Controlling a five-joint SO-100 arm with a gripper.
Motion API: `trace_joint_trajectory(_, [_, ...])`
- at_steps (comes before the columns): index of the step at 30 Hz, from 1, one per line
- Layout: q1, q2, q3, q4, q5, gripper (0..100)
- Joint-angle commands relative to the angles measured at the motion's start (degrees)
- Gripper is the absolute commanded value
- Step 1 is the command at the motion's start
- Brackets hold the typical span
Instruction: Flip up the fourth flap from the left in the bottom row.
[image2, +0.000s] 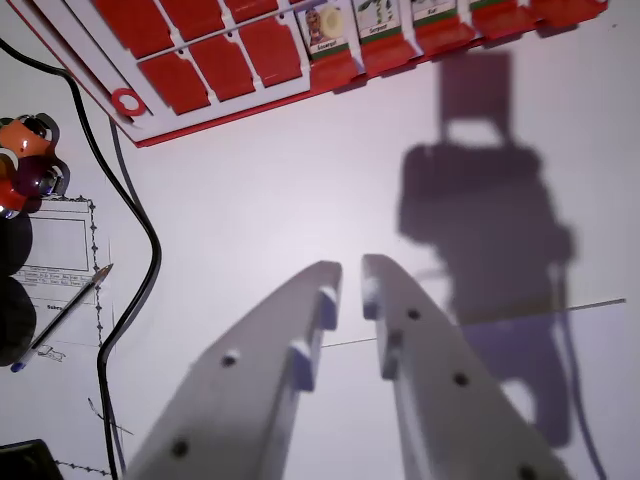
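We see hand (351, 285) empty, fingers nearly closed, narrow gap, hovering over bare desk (300, 190). Board (235, 62) well apart at top. Some flaps (335, 70) already raised. We cannot identify fourth flap; contact not yet made.

One red flap board (150, 118), one black cable (140, 225), one pencil (70, 305).

It looked like a hobby desk or small lab bench: a plain white tabletop (300, 200) carried a loose black cable (140, 225), a printed paper sheet (60, 250) with a pencil (65, 312) on it (tip up), and a red flap board (250, 50).
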Motion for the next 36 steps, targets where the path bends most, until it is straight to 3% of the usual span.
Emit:
trace_joint_trajectory(1, [-1.1,-3.3,-7.7,0.6,1.2,2])
trace_joint_trajectory(18, [-3.9,-27.9,-23.5,1.7,3.6,2])
trace_joint_trajectory(36, [-2.5,-44.7,-33.7,-0.3,4.7,2])
